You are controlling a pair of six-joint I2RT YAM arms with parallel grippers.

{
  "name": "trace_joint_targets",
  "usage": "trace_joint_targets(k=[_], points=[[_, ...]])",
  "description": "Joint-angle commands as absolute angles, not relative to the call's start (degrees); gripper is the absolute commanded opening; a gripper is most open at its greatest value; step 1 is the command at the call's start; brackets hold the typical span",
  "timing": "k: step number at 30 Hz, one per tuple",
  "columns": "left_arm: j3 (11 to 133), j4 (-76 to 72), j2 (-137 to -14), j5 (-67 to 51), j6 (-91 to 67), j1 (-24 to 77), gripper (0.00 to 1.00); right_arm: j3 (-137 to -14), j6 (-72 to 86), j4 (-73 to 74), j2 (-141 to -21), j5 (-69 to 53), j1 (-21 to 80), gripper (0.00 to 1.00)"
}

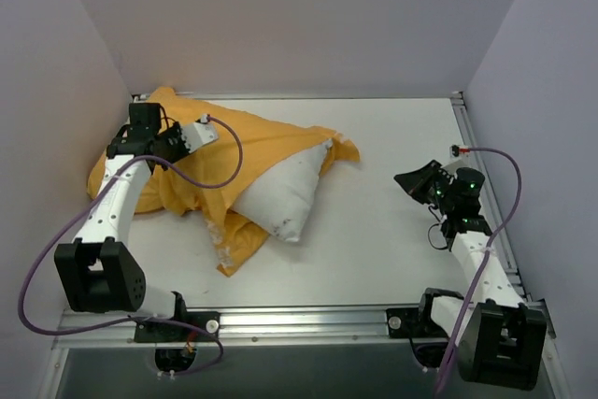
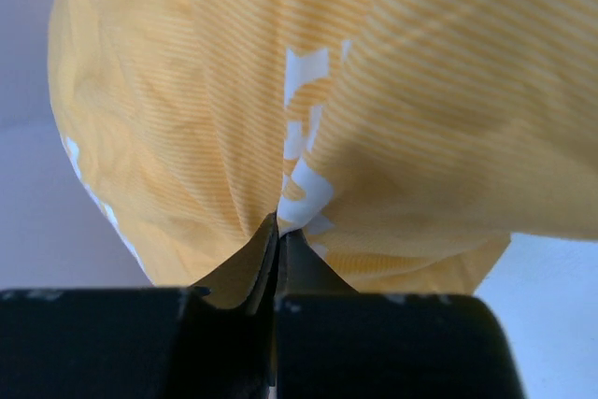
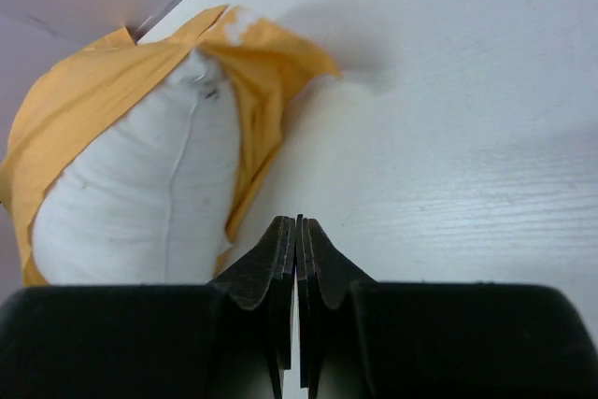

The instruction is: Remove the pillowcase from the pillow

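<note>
Orange-yellow printed fabric pillowcase [image 1: 252,137]; left gripper [image 2: 278,240] pinches it; plump white stuffed pillow [image 1: 290,189] protrudes toward right gripper [image 3: 297,231]; clenched empty, well apart.

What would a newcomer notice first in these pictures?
The bright orange pillowcase at the far left of the table draws the eye first, with the white pillow sticking half out toward the middle. The left end effector is shut on a pinch of the orange cloth; the right end effector is shut and empty at the right side.
</note>
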State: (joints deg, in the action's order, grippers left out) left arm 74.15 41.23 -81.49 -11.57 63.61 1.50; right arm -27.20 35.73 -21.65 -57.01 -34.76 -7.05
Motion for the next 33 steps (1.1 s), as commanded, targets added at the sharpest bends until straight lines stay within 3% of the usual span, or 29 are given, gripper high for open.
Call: trace_joint_targets(k=[1,3,6,12,14,15,16,17,18,19,20,23,28,33], points=[[78.1,34.2,-85.1,-1.5,62.0,-3.9,0.02,-26.7,32.6,-18.2,-54.8,-39.9,-10.4,0.00],[80.4,41.0,-85.3,-7.6,61.9,-5.1,0.02,-26.6,34.5,-20.1,-55.9,-40.8,-10.3,0.00],[77.4,39.7,-79.0,-15.3,62.8,-4.0,0.02,-30.9,30.7,-15.9,-58.8,-38.7,-6.2,0.00],[74.2,41.3,-74.7,-20.3,61.7,-0.6,0.02,-37.3,33.2,-17.6,-61.1,-31.4,8.2,0.00],[75.0,41.7,-74.8,-20.2,61.5,-0.6,0.02,-38.1,34.8,-20.1,-62.4,-30.2,10.5,0.09],[75.4,42.0,-74.8,-20.1,61.4,-0.6,0.02,-38.3,36.9,-21.2,-62.8,-29.2,13.1,0.30],[75.8,42.0,-74.9,-20.0,61.2,1.1,0.08,-38.3,37.9,-24.5,-64.1,-29.0,14.3,0.37],[77.2,42.0,-75.0,-20.0,60.0,1.4,0.25,-38.2,38.8,-25.9,-64.9,-28.7,15.6,0.52],[78.1,42.3,-75.0,-20.1,59.2,1.7,0.64,-38.3,39.9,-27.1,-65.7,-28.0,17.6,0.61],[79.3,42.6,-74.9,-21.3,57.7,2.1,0.79,-38.3,41.6,-29.5,-67.5,-27.3,18.4,0.72],[82.1,43.8,-74.5,-22.1,56.9,3.6,0.93,-38.4,42.3,-30.5,-68.5,-27.1,19.3,0.98],[88.7,46.1,-74.6,-22.2,52.6,8.7,0.94,-39.8,44.3,-32.9,-73.0,-26.0,22.2,1.00],[95.6,48.4,-78.7,-13.9,46.4,29.6,0.94,-40.4,47.8,-39.6,-80.7,-23.4,27.0,1.00],[98.0,50.3,-90.6,-9.4,43.5,35.7,0.96,-38.5,53.6,-50.7,-85.9,-21.5,28.2,1.00]])
